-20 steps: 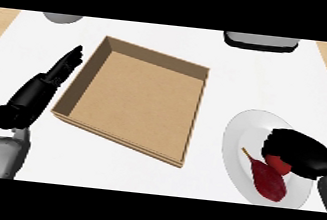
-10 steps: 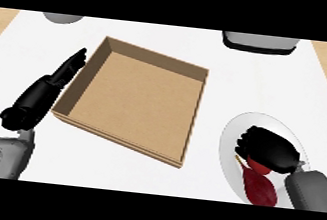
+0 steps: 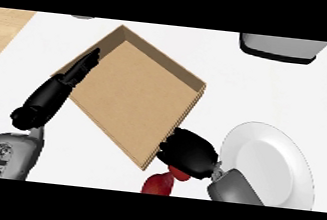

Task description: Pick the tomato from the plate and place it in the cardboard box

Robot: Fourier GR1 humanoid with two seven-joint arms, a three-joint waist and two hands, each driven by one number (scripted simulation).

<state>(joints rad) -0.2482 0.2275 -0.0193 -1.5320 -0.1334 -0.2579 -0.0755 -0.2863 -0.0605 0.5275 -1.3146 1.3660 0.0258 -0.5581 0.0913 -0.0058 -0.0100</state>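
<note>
The open cardboard box (image 3: 134, 96) lies at the middle of the white counter, seen at an angle. My right hand (image 3: 188, 154) hangs by the box's near right corner, fingers curled over the dark red tomato (image 3: 159, 183), which shows just below the hand and is partly hidden by it. To the right lies the white plate (image 3: 268, 163), bare. My left hand (image 3: 59, 87) lies straight and open over the box's left corner, fingertips above the inside of the box.
A grey and black appliance (image 3: 280, 48) stands at the far right edge. A small grey object (image 3: 82, 17) peeks in at the far left. Wooden surface (image 3: 1, 24) borders the white top on both sides.
My right hand has moved left off the plate with the tomato, up to the box's near right corner. The plate now shows bare. The box looks turned in view.
</note>
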